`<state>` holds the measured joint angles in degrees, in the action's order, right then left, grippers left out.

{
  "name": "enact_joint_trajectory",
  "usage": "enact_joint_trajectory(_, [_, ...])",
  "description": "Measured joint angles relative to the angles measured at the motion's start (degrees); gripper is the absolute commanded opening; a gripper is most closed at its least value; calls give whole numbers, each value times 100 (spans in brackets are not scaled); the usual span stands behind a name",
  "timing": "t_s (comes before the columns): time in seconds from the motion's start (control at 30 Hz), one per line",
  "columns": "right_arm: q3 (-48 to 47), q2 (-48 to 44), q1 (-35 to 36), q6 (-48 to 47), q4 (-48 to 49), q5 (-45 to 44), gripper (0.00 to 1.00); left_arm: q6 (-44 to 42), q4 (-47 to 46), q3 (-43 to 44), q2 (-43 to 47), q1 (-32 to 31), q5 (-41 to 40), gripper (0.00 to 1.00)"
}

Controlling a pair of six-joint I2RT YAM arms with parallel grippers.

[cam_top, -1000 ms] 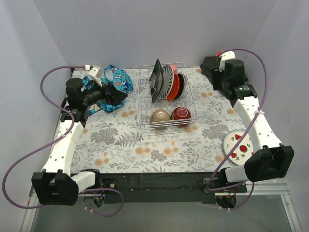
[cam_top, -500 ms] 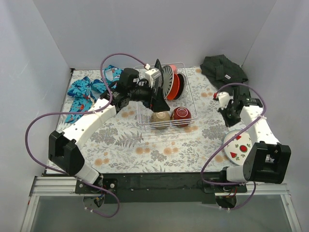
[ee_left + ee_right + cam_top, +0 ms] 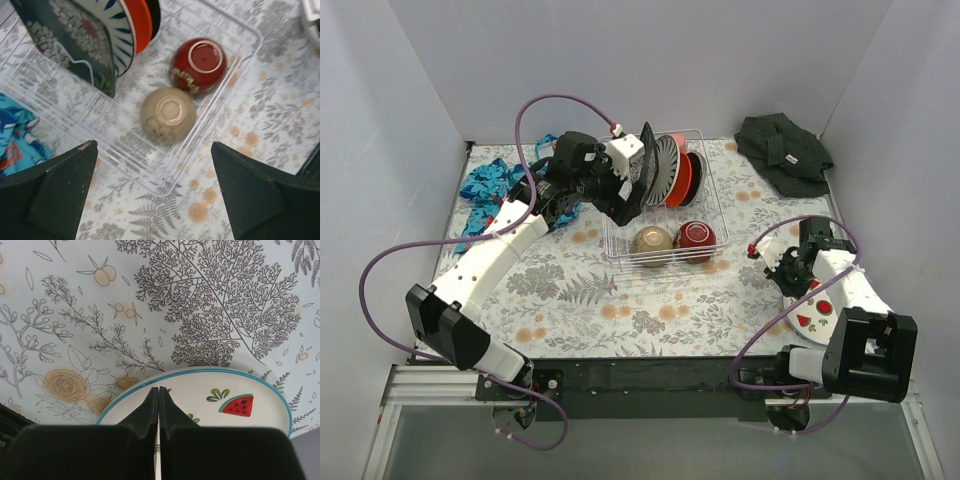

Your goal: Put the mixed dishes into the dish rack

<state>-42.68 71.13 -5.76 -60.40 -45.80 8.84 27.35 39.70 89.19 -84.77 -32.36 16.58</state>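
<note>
The white wire dish rack [image 3: 665,266] holds a dark square plate [image 3: 644,165], a black-striped white plate [image 3: 665,168], an orange plate [image 3: 682,180] and a black dish [image 3: 697,172], all on edge. A cream bowl [image 3: 167,112] and a dark red bowl [image 3: 200,62] lie upside down at its front. My left gripper [image 3: 621,200] hovers wide open over the rack's left side [image 3: 153,146], holding nothing. The watermelon-print white plate [image 3: 817,308] lies flat near the right table edge. My right gripper [image 3: 158,388] is shut, its tips over that plate's rim [image 3: 240,390].
A blue patterned cloth [image 3: 492,186] lies left of the rack. A dark green-black cloth [image 3: 785,150] sits in the far right corner. A floral tablecloth [image 3: 620,300] covers the table, with grey walls on three sides. Purple cables loop from both arms.
The left arm swung from the blue cloth to the rack and stayed open. The right arm came from the far right corner to the watermelon plate and shut its jaws.
</note>
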Motion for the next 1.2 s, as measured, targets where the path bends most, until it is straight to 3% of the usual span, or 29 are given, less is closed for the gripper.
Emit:
enact_joint_trajectory(0.3, [-116, 916, -496, -592, 247, -146, 1, -809, 466, -203, -2, 249, -787, 98])
enact_joint_trajectory(0.57, [-42, 793, -273, -1888, 28, -120, 1, -726, 487, -846, 203, 361, -868, 98])
enact_joint_trajectory(0.8, [101, 557, 964, -2695, -431, 70, 1, -494, 533, -1611, 929, 529, -833, 98])
enact_joint_trajectory(1.0, [22, 623, 2444, -2564, -702, 522, 1, -232, 577, -1921, 1773, 1200, -654, 98])
enact_joint_trajectory(1.2, [-678, 1473, 3880, -2157, -872, 955, 1, 63, 686, -2124, 2190, 1919, -577, 98])
